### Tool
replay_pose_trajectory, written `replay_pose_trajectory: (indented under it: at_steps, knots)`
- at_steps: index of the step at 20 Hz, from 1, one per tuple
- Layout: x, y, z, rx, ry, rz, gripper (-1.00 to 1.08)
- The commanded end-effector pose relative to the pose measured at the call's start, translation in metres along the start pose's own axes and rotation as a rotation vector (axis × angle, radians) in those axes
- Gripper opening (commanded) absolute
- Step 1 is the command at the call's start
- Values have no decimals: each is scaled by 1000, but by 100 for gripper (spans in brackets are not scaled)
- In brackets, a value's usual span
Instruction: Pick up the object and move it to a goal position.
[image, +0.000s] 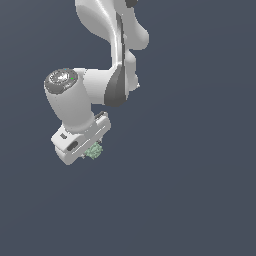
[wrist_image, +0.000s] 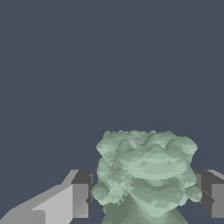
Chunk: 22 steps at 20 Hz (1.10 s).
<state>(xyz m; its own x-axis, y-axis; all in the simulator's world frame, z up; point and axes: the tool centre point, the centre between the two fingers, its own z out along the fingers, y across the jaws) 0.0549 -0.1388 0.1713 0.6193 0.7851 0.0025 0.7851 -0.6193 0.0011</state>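
- Lump (wrist_image: 146, 175) sits squarely between the fingers (wrist_image: 81, 194), one on each flank.
- Jaws close against it, seemingly gripping; contact on both sides looks likely, not certain.
- Exterior view: lump (image: 93, 151) just under gripper (image: 90, 147).
- No clear long axis; roundish.

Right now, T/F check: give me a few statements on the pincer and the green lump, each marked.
1. The pale green lump sits between the pincer fingers. True.
2. The lump is smooth and spherical. False: it is bumpy and irregular.
3. In the exterior view the lump shows just below the white hand. True.
4. The lump lies far from the arm, at the exterior view's right. False: it is at the pincer.
5. A second object is in the wrist view. False: only the lump and fingers.
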Motion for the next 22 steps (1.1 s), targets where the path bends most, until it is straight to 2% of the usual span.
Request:
replay_pose_trajectory:
  at_steps: [1, 12, 22]
  knots:
    - [1, 12, -15, 1, 0, 0, -100]
    - [7, 54, -66, 1, -1, 0, -100]
    - [10, 79, -95, 1, -2, 0, -100]
